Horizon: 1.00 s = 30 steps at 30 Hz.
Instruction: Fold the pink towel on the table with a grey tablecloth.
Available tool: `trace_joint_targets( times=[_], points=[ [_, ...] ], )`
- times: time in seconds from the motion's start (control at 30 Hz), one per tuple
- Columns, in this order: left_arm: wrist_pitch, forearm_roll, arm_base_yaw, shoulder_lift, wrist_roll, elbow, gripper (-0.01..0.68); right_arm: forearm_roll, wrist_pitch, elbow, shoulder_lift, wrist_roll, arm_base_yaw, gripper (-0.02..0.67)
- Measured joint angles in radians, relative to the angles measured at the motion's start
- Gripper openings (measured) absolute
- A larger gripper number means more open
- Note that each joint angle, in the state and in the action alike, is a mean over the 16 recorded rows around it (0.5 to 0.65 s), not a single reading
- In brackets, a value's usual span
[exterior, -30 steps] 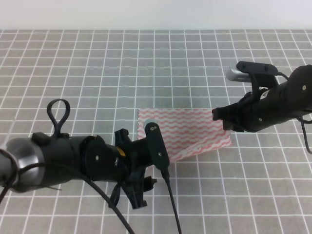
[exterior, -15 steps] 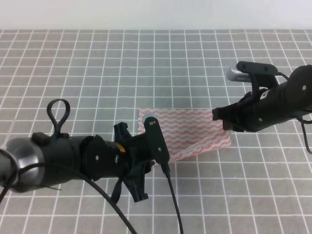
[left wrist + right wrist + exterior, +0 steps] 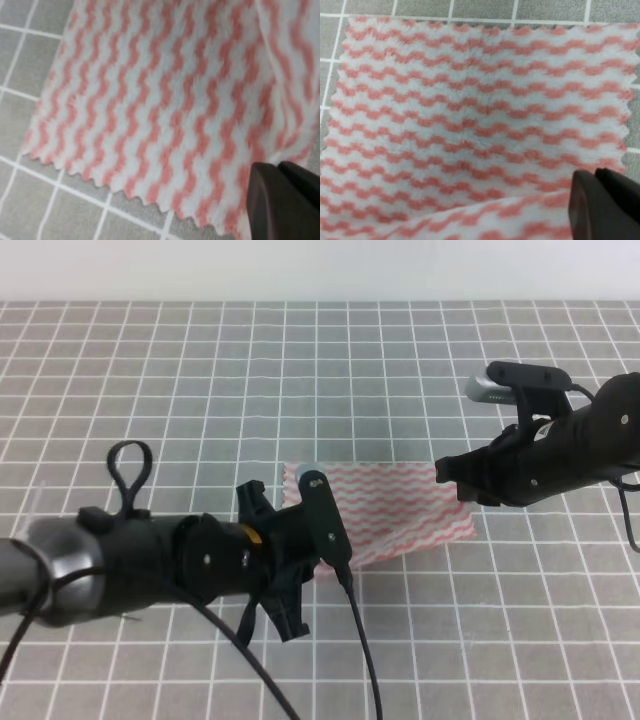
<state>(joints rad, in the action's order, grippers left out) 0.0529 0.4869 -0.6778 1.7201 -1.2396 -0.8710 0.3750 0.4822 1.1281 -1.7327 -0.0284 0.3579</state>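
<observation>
The pink towel (image 3: 390, 505) lies on the table with a grey tablecloth (image 3: 200, 370), with its near edge lifted into a raised fold. My left gripper (image 3: 335, 562) sits at the towel's near left corner, mostly hidden under its camera mount. In the left wrist view its dark fingers (image 3: 285, 200) stand together at the end of a crease in the towel (image 3: 150, 100). My right gripper (image 3: 452, 480) is at the towel's right edge. In the right wrist view its fingers (image 3: 605, 200) are closed beside a folded-up layer of the towel (image 3: 470, 100).
White grid lines cover the grey cloth all around the towel. The left arm's black cable (image 3: 360, 660) hangs down toward the front edge. A pale wall band runs along the table's far edge (image 3: 320, 270).
My left arm has shifted slightly away from the front edge and toward the towel. The right arm has risen a touch. The towel's shape is almost unchanged.
</observation>
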Motion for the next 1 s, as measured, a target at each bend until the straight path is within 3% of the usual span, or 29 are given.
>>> trace_joint_targets(
  times=[1.0],
  points=[
    [-0.134,0.015,0.001,0.061,-0.002,-0.045,-0.001,-0.046,0.026,0.000,0.001,0.004,0.000,-0.016]
  ],
)
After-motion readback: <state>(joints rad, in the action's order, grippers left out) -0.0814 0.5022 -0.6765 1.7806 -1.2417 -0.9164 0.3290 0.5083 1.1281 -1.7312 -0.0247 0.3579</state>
